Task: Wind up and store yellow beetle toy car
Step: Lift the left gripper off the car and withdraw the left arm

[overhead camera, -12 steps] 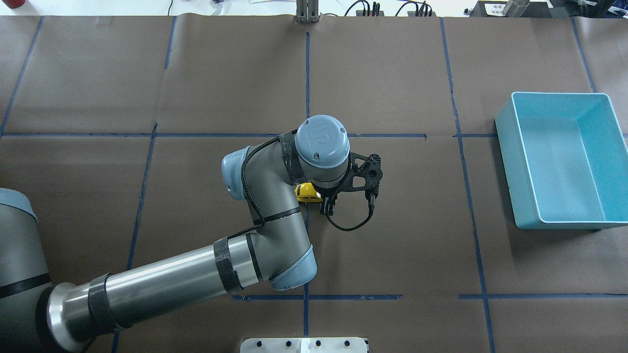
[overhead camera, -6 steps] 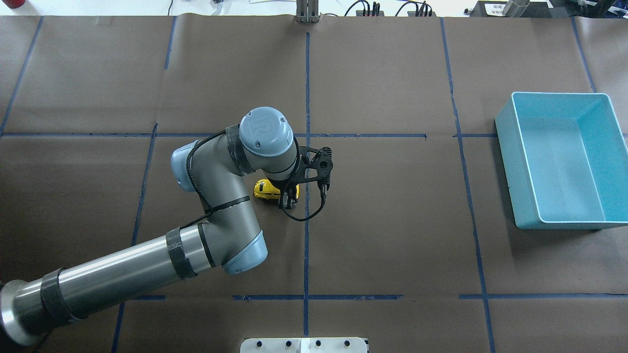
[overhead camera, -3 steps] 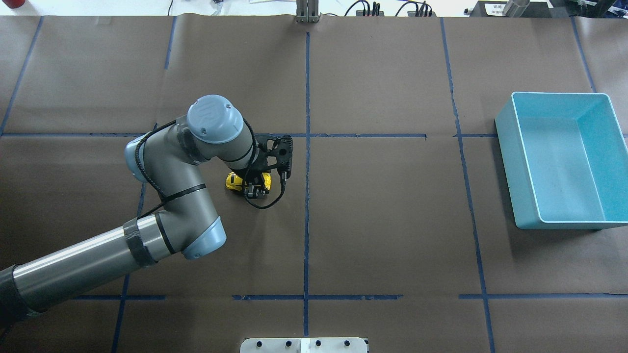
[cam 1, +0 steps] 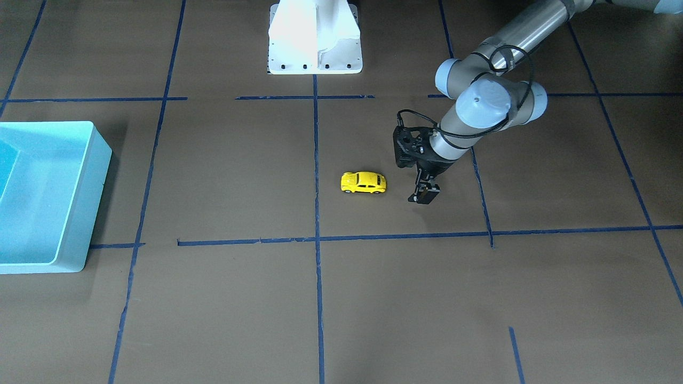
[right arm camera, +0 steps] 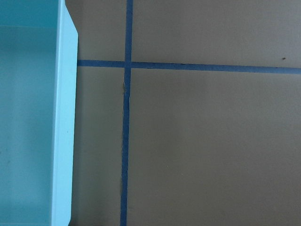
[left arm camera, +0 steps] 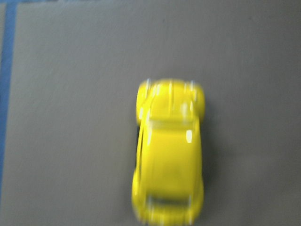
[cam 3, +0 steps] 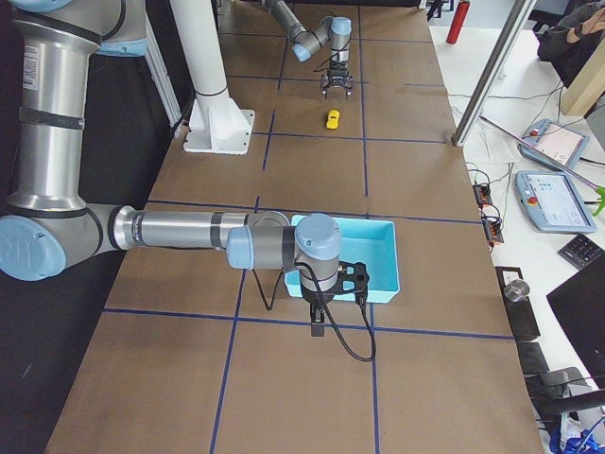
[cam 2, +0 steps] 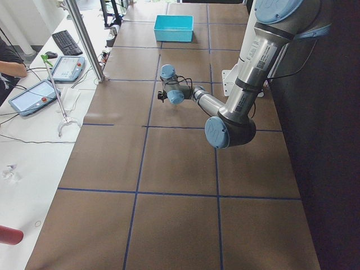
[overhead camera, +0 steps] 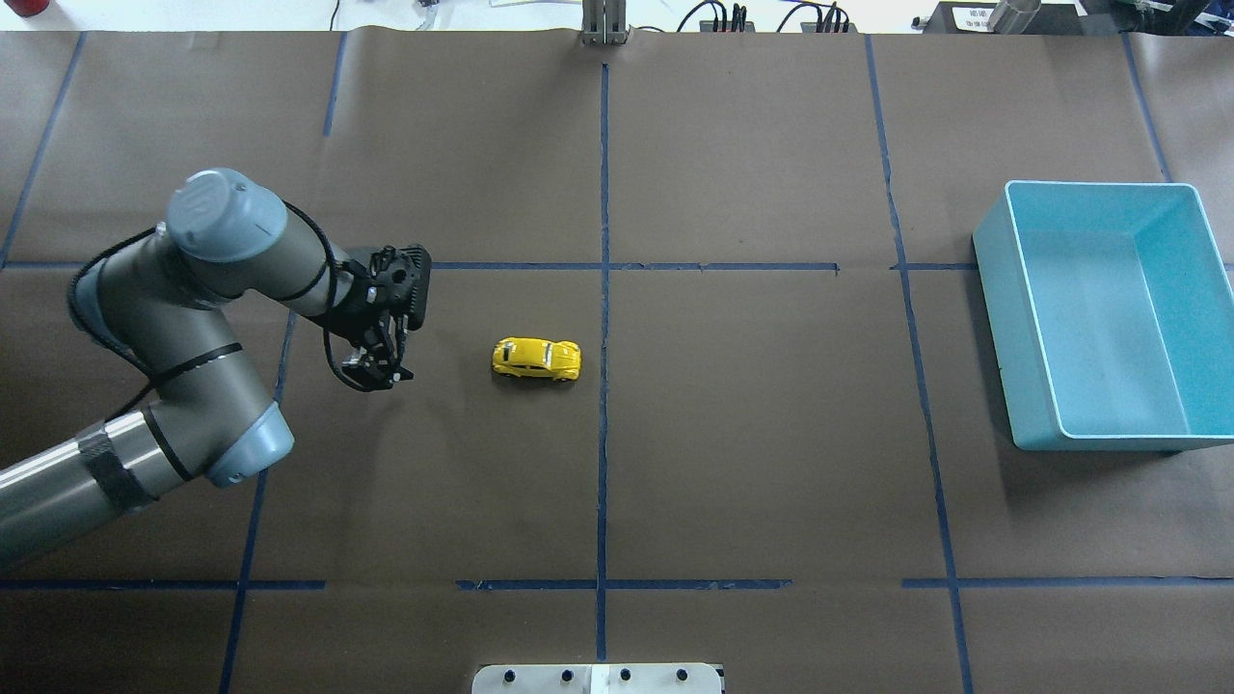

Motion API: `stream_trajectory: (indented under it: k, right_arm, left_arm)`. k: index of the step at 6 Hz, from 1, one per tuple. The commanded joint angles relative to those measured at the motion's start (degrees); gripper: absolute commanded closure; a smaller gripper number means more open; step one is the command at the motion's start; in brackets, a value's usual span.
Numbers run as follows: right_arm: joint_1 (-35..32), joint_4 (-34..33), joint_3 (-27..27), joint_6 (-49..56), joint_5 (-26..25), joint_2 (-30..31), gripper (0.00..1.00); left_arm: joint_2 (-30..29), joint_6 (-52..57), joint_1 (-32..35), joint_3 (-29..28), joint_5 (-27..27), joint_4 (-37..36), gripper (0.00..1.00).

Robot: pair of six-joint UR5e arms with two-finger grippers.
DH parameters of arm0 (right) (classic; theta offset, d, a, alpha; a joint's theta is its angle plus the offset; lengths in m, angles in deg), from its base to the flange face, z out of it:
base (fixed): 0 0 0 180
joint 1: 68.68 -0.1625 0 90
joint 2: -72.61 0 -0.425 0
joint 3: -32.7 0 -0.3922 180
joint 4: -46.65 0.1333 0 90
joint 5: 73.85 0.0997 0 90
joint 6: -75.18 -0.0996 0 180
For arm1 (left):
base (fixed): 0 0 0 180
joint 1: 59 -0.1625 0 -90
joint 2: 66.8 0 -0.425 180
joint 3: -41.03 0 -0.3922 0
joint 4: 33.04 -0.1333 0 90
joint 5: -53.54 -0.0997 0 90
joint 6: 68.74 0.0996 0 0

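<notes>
The yellow beetle toy car [overhead camera: 537, 359] stands free on its wheels on the brown table, just left of the centre tape line. It also shows in the front view [cam 1: 363, 182] and the right view [cam 3: 333, 118], and blurred in the left wrist view [left arm camera: 169, 150]. My left gripper [overhead camera: 372, 370] [cam 1: 424, 194] is open and empty, apart from the car on its right. The light blue bin [overhead camera: 1012, 318] [cam 1: 85, 213] is far right and holds nothing. My right gripper [cam 3: 319, 326] hangs by the bin's near wall; I cannot tell its state.
Blue tape lines [overhead camera: 603, 434] divide the brown table cover. The robot's white base [cam 1: 315, 37] is at the table's edge. The right wrist view shows the bin's wall [right arm camera: 66, 117] beside a tape crossing [right arm camera: 127, 64].
My left gripper drew the car leftward along the table, then let it go. The car has rolled a little to the right, and the gripper has moved on to the left.
</notes>
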Motion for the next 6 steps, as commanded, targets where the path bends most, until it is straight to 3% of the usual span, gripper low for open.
stream_trajectory:
  k: [1,3,6]
  right_arm:
    - [0.00,0.00,0.00,0.00,0.00,0.00,0.00]
    - [0.00,-0.35,-0.17,-0.09,0.35,-0.35,0.00]
    - [1.40,-0.44,-1.48,-0.18,0.27,-1.58,0.00]
  left_arm:
    - [2.48,0.38,6.00,1.35,3.66,0.36,0.00]
    - [2.66,0.38,13.10,1.43,6.65,-6.03,0.00]
    - [8.35,8.89,25.22,4.41,8.42,-12.62,0.00]
